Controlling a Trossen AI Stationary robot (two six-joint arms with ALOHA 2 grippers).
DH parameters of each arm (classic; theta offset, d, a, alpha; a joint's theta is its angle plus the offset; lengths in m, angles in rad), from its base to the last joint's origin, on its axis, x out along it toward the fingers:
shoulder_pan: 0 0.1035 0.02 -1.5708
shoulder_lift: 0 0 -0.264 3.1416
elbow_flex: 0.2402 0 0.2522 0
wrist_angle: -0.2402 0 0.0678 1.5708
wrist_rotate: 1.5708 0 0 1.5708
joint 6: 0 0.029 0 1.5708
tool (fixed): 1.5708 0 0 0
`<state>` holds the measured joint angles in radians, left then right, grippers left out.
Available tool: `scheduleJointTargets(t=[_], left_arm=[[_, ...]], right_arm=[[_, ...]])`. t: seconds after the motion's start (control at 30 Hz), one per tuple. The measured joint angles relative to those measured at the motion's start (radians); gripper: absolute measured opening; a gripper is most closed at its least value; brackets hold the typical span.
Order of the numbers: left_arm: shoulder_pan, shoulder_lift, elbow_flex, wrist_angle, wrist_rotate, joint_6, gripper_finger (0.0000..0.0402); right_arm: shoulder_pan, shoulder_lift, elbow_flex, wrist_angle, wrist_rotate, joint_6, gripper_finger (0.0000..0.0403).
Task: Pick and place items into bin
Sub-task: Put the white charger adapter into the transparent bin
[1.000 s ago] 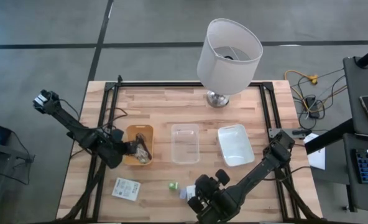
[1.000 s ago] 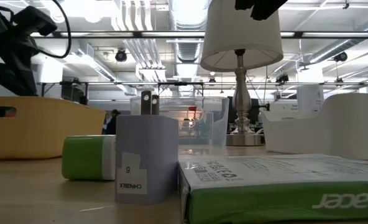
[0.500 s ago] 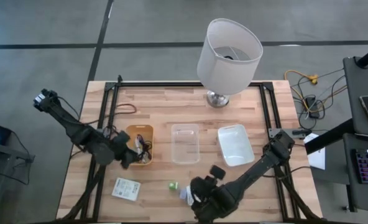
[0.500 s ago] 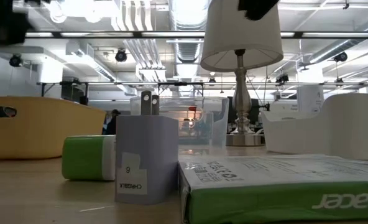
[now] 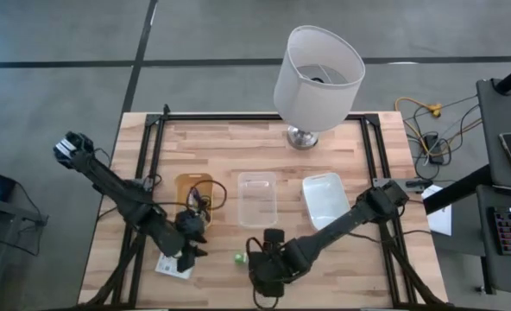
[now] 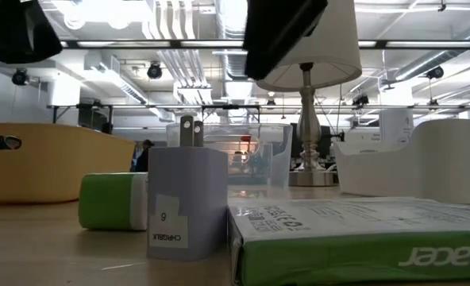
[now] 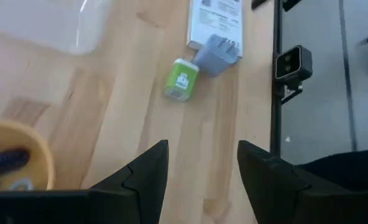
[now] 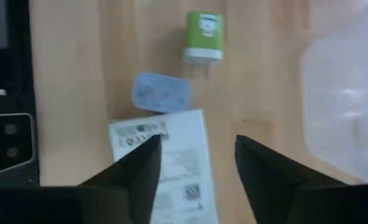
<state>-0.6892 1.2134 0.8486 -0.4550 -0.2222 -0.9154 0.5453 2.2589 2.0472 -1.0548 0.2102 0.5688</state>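
Over the desk (image 5: 230, 142) edge nearest my base, my right gripper (image 5: 268, 275) hangs about half open and empty above a white packet (image 8: 165, 163), with the grey-blue cube (image 8: 161, 92) and green cube (image 8: 204, 34) just beyond it. My left gripper (image 5: 186, 250), also about half open and empty, hovers beside the yellow bin (image 5: 192, 192), above a second packet (image 5: 167, 264). That bin holds cables (image 5: 197, 200); both cubes and both packets remain outside, so roughly half seems left.
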Motion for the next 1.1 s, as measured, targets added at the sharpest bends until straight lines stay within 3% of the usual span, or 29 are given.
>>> scheduleJointTargets(t=[0.3,0.7,1.1], left_arm=[[0.002,0.031,0.012,-0.004,-0.101,0.094,0.0176],[0.005,0.025,0.011,-0.005,-0.108,0.095,0.0176],[0.009,0.023,0.011,-0.006,-0.108,0.093,0.0176]], right_arm=[[0.001,0.002,-0.119,0.206,0.0,0.036,0.0266],[0.001,0.003,-0.253,0.41,0.027,0.137,0.0299],[-0.002,0.003,-0.337,0.578,0.035,0.135,0.03]])
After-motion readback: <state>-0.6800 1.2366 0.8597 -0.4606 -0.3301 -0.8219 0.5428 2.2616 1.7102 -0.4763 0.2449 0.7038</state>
